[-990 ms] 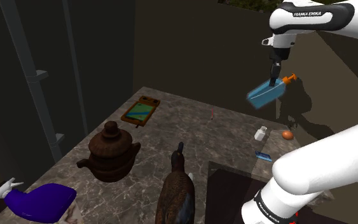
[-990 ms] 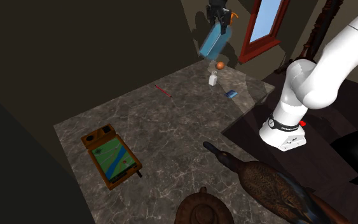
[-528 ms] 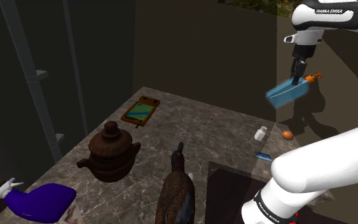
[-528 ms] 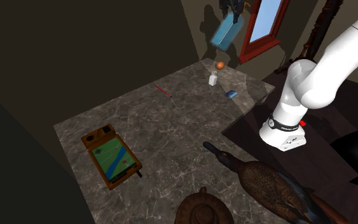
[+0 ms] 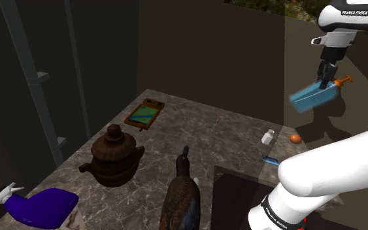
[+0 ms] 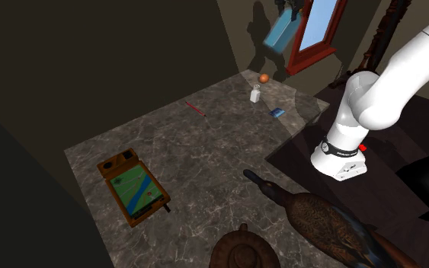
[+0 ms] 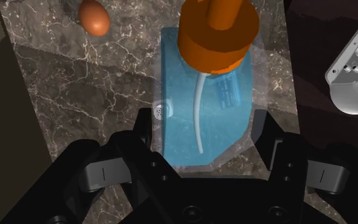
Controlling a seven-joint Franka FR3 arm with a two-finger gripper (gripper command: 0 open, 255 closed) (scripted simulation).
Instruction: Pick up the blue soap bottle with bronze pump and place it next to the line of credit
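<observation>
- The pick looks done: the hand (image 5: 324, 83) is closed on the blue soap bottle (image 5: 314, 98). In the wrist view both black fingers press the clear blue body from either side, just below the orange-brown pump (image 7: 219, 32).
- The blue soap bottle hangs tilted in the air, pump end higher, well above the far corner of the marbled tabletop (image 5: 195, 131) and touching nothing there.
- Looking down along the hand, a brown egg (image 7: 94, 17) lies on the tabletop underneath, off to one side of the bottle.
- The placing is what remains. A small blue card (image 5: 271, 160) (most likely the "line of credit" meant) lies flat near the tabletop's edge by the stand, with a small white bottle (image 5: 267, 136) just beyond it.
- By my judgement the bottle is well above that card, so it has yet to be lowered onto bare tabletop beside it, and let go.
</observation>
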